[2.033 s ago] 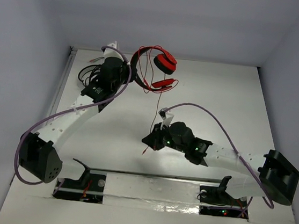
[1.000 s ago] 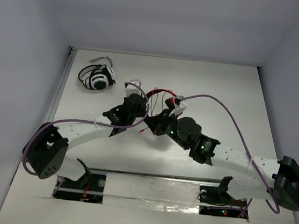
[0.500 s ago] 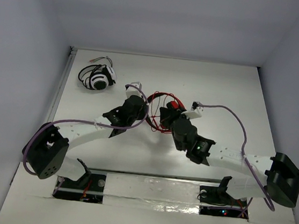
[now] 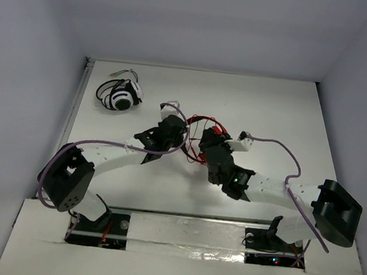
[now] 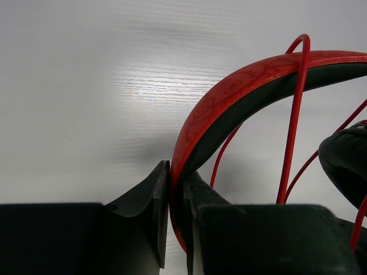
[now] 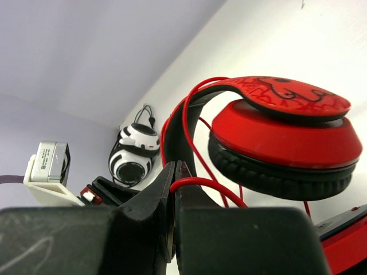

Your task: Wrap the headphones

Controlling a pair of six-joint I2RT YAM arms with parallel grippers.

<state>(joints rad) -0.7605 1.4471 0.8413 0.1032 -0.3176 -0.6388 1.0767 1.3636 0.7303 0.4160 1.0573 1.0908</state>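
The red headphones (image 4: 214,130) are held up above the middle of the table between my two grippers. My left gripper (image 4: 183,140) is shut on the red, black-lined headband (image 5: 241,94); its tips (image 5: 176,183) pinch the band's edge. My right gripper (image 4: 205,139) is shut on the thin red cable (image 6: 200,182), with its tips (image 6: 175,172) just in front of a round red earcup (image 6: 281,137). Loops of cable (image 5: 292,114) cross the headband. The second earcup shows in part at the lower right of the right wrist view.
Black-and-white headphones (image 4: 119,95) lie at the back left by the table's edge and also show in the right wrist view (image 6: 135,152). The left arm's wrist camera (image 6: 49,172) is close on the right gripper's left. White walls enclose the table.
Over two seconds the left gripper brought the red headphones from the back of the table to its middle. The right gripper moved up to them and now pinches the cable beside the earcup.
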